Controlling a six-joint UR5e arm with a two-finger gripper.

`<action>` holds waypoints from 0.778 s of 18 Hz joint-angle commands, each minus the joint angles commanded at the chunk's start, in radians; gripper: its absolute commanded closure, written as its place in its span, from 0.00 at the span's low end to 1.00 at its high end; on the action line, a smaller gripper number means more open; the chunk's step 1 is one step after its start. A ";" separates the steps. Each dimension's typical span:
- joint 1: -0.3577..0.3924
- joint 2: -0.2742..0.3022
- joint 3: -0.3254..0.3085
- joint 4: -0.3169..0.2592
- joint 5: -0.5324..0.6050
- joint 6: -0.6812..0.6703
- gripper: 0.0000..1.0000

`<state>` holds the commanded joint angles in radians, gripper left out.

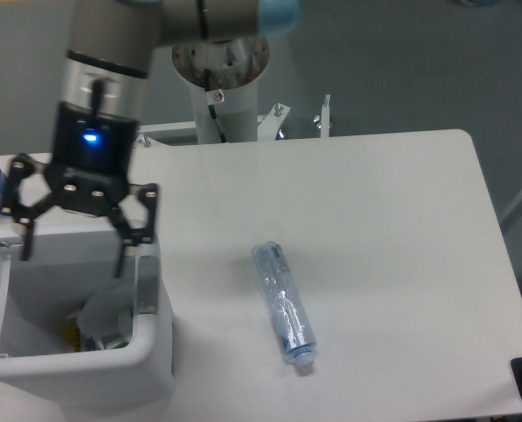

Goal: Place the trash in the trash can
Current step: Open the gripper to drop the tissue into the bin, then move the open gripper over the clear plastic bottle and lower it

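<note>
Soft, even light (slightly blurred throughout)

white table (375,220), crushed bottle (285,303), trash can (151,352)

Single fixed camera, high up, looking steeply down over the table's (384,220) near edge toward the arm's base post (221,97) at the far edge. Medium range: table fills most of frame, left end cropped. Grey floor shows beyond the post. No second view to overlap.
</note>
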<state>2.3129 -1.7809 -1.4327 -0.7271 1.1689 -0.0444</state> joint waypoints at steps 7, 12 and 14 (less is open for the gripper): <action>0.140 -0.133 -0.012 -0.001 0.079 0.101 0.00; 0.160 -0.205 -0.032 -0.009 0.161 0.136 0.00; 0.160 -0.259 -0.032 -0.009 0.214 0.138 0.00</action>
<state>2.4728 -2.0399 -1.4650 -0.7363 1.3833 0.0936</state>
